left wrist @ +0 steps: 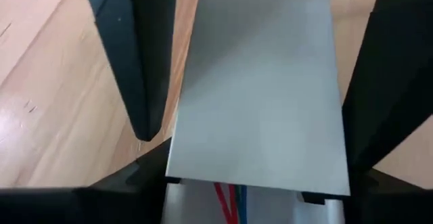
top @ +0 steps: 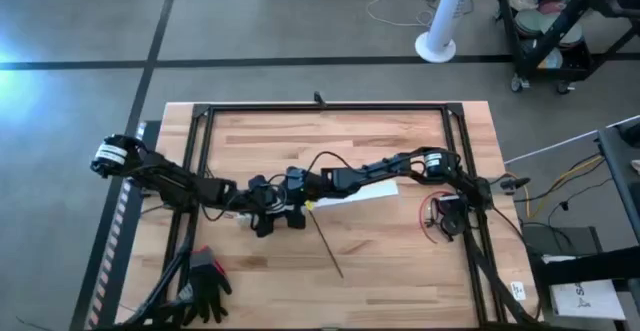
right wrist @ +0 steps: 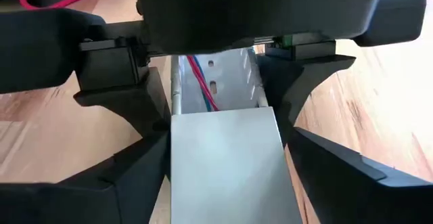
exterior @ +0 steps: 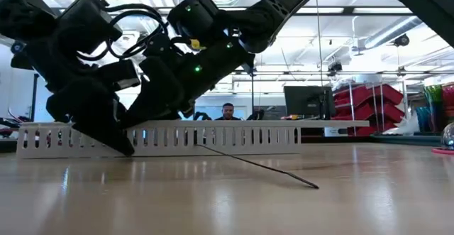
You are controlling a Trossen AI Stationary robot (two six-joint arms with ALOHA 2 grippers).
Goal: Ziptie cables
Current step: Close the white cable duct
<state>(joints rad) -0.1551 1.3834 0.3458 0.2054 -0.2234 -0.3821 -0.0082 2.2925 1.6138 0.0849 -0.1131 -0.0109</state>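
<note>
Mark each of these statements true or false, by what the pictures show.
1. Both grippers meet at the white strip near the table's middle. True: the left gripper and the right gripper are together at one end of the white strip.
2. The black glove lies on the right arm's side. False: the black glove lies on the left arm's side.
3. Red and blue wires run inside the white slotted duct. True: the wires lie in the duct.
4. Nobody shows behind the table. False: a person shows there.
5. The thin dark cable bundle lies on the table. True.
</note>
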